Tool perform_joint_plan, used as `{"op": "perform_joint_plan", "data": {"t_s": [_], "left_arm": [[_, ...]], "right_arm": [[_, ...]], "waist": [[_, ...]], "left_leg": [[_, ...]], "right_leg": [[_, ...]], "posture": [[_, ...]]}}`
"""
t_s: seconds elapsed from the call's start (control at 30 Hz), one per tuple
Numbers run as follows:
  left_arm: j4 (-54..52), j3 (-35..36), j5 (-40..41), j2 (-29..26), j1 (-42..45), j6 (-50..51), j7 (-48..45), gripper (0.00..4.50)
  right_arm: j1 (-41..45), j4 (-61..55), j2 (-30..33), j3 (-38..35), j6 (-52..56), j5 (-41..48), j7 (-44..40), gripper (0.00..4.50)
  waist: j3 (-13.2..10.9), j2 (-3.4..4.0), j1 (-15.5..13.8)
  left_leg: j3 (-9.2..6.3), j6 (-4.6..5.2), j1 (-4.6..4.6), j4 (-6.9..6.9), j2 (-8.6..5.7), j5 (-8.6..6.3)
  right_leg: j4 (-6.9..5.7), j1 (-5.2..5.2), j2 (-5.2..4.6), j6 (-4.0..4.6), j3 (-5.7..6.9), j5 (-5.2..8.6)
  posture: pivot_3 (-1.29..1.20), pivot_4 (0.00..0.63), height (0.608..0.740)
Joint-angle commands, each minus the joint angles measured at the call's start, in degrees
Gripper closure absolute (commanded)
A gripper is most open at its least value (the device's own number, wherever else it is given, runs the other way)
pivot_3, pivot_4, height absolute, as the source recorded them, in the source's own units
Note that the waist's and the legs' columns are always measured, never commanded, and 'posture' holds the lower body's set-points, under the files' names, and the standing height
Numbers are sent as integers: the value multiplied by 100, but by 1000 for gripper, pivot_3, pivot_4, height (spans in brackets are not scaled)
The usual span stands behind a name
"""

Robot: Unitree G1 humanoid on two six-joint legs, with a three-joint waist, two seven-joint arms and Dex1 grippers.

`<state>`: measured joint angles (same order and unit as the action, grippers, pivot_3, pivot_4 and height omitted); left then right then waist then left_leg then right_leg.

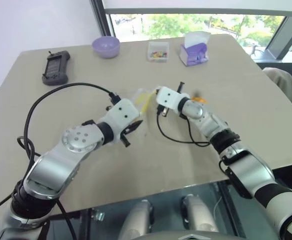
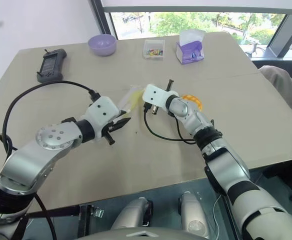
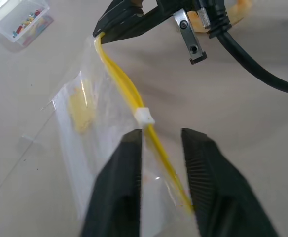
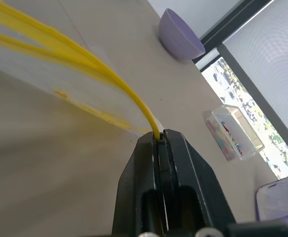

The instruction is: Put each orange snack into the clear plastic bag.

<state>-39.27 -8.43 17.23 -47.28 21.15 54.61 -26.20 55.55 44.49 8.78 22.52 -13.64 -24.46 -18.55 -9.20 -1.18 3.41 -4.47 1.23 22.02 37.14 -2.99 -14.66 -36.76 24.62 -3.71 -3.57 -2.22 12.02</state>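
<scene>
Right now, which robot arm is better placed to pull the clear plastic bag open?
Left. The left gripper straddles the clear plastic bag's yellow seal strip, while the right gripper is already pinching one end.

clear plastic bag [image 3: 90, 143] lifted, orange snack [image 2: 192, 102] on table

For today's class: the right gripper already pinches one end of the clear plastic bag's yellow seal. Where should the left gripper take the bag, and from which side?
Grip the yellow seal strip near its white slider. It runs as a raised ridge from the right gripper toward the left gripper, whose fingers straddle it. Close from the bag's free end, opposite the right gripper; the clear plastic bag itself is limp film.
</scene>
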Motion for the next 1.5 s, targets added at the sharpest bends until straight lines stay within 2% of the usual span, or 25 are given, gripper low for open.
{"op": "perform_joint_plan", "data": {"t_s": [0.03,0.2,0.4,0.53,0.63,0.77,0.93,1.17,1.33,1.5], "left_arm": [[-66,-85,-176,-26,167,105,-9,4468],[39,-254,-415,-159,248,78,-76,4468],[858,-345,-1162,-581,197,-982,-255,4468],[1144,-180,-1175,-645,142,-1211,-563,3159],[1108,-236,-1290,-689,136,-1178,-668,1770],[844,-320,-1446,-543,141,-939,-606,1770],[227,138,-752,-45,178,-540,-877,1770],[-205,401,-379,-477,159,-120,-1341,1770],[-335,364,-298,-480,332,601,-1156,1770],[-339,194,-362,-435,438,857,-975,1770]], "right_arm": [[13,-409,22,-91,51,44,2,4500],[-61,-570,125,-124,154,45,7,4500],[-107,-759,297,-216,377,58,36,4500],[-218,-1069,360,-240,553,85,-29,4500],[-345,-1382,321,-221,744,87,-70,4500],[-568,-1861,177,-185,1079,76,-141,4500],[-713,-2053,94,-132,1298,26,-181,4500],[-616,-1848,139,-152,1307,8,-141,4500],[-578,-1818,157,-164,1298,15,-127,4500],[-604,-1896,131,-134,1311,10,-152,4500]], "waist": [[0,0,1],[0,0,-2],[0,0,2],[0,0,-8],[0,0,-14],[0,0,7],[0,-1,-10],[0,-2,6],[0,-2,3],[0,-2,4]], "left_leg": [[0,0,0,0,0,0],[0,0,0,0,0,0],[2,0,1,0,0,0],[5,0,5,0,-1,0],[4,0,8,1,0,0],[7,0,10,1,2,0],[6,1,15,10,2,-1],[7,0,9,11,5,0],[7,1,10,13,4,0],[7,1,10,13,4,0]], "right_leg": [[0,0,0,0,0,0],[-1,1,0,0,-1,0],[-4,8,2,0,-2,0],[-2,10,0,0,-6,0],[-1,11,0,0,-3,0],[-5,16,2,0,-7,0],[-6,15,1,-1,-5,-1],[-10,15,4,-1,-7,-1],[-10,14,4,-1,-6,-1],[-10,14,5,-1,-7,-1]], "posture": [[0,150,740],[0,150,740],[0,150,740],[0,150,740],[0,150,740],[0,150,740],[0,150,740],[0,150,740],[0,150,740],[0,150,740]]}}
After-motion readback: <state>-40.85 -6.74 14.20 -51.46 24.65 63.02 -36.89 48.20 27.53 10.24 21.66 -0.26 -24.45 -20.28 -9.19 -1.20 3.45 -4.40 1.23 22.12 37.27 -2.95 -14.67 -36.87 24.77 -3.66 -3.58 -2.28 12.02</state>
